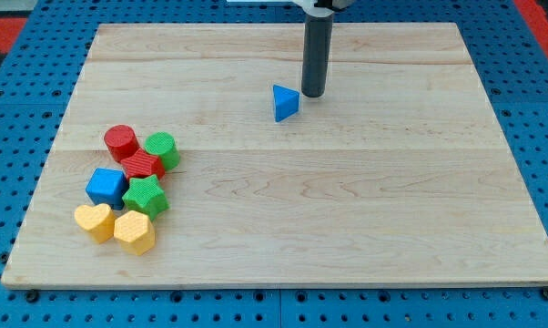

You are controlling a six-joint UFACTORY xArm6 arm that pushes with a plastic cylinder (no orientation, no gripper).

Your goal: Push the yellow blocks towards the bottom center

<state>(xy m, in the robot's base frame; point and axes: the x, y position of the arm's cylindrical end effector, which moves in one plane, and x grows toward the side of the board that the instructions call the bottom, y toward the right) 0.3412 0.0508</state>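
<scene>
A: While my tip [312, 94] sits just right of the blue triangle [285, 102], where are the yellows?
B: Yellow heart [95, 221] & yellow hexagon [135, 231], touching, view's bottom-left. No pincer on me, just a rod.

Yellow heart-shaped block [94, 221] and yellow hexagonal block [135, 231] sit touching, side by side, well apart from my tip [312, 95], toward the view's bottom-left.

Straight dark grey cylindrical rod, smooth matte surface, flat round my tip [312, 95], white collar with dark band at its top
</scene>
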